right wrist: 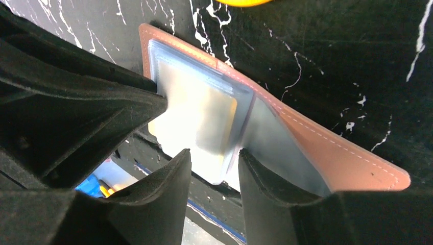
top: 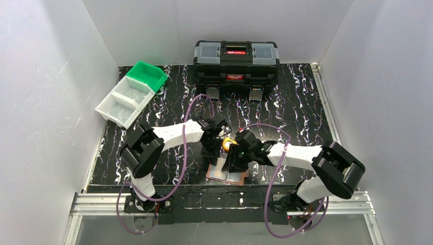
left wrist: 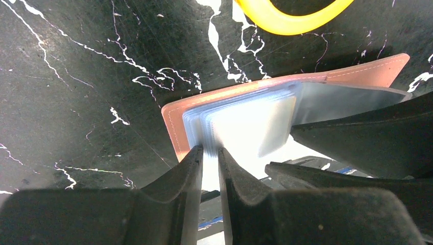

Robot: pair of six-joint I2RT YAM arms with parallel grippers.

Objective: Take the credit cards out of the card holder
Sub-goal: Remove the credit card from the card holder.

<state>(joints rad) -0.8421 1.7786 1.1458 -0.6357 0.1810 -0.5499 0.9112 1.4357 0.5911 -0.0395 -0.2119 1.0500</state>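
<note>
Holder [top: 225, 176] lies open at the table's [left wrist: 76, 102] near edge, sleeves [left wrist: 245, 122] up.
Cards [right wrist: 196, 115] look light, stiff and slick inside floppy sleeves, so pinch a card's exposed edge. Right jaws apart astride the sleeves; left jaws nearly together, and I cannot tell whether they grip.

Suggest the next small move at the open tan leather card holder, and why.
Probably close the right gripper on the near edge of the whitish card in the clear plastic sleeves. Its fingers stand apart astride that edge, while the left gripper looks pinched on the sleeves' edge, which would steady the tan leather card holder.
</note>
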